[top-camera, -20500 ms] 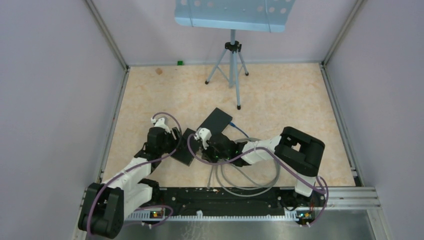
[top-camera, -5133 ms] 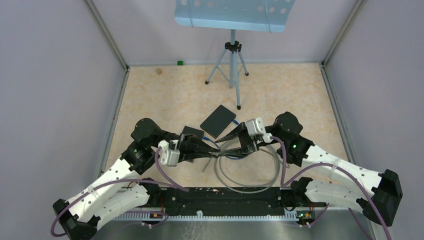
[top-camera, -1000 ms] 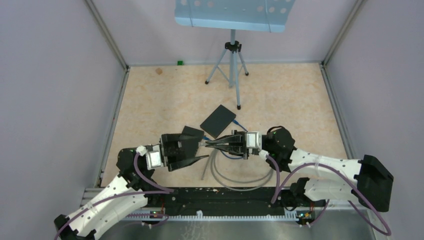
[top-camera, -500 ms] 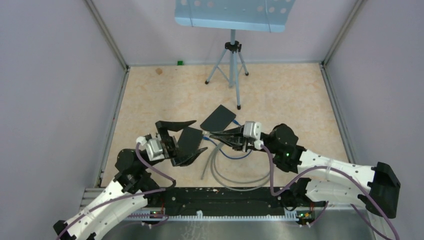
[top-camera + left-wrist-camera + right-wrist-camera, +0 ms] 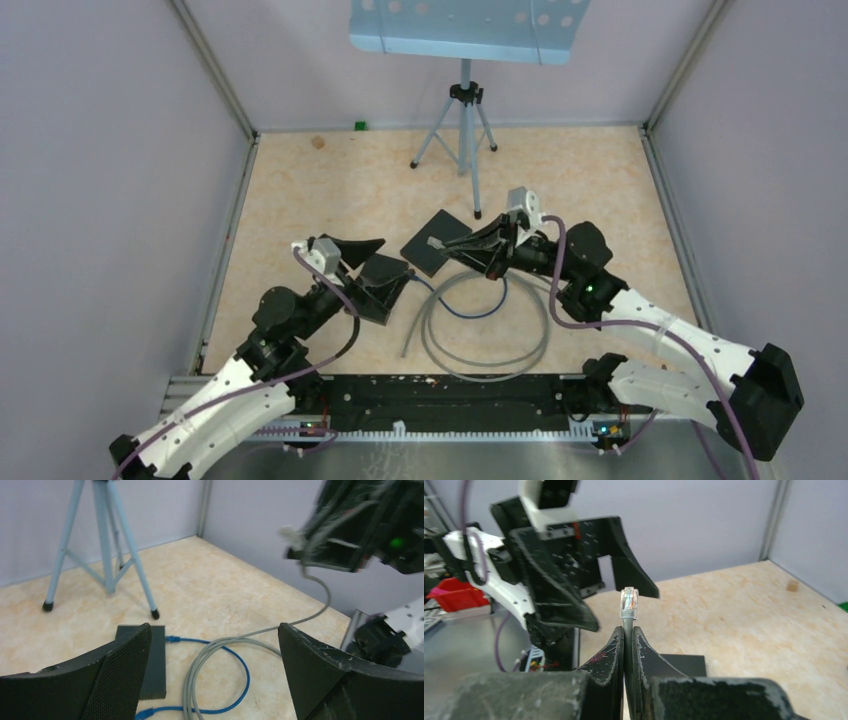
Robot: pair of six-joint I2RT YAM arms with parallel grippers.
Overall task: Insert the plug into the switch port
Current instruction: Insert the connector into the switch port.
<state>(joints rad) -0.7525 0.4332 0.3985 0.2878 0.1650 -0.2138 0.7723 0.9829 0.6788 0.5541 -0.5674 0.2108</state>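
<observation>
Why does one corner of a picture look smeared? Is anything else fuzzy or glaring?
Left wrist view: the right arm's fingers at top right are smeared, probably motion blur, while the tripod is sharp. Right wrist view: the plug is crisp, the finger bases nearest the lens soft. Top view: even light, faint shadows, no glare.

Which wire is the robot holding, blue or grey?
The grey wire: the right hand pinches it, with its clear plug poking out. The blue wire just lies on the table.
</observation>
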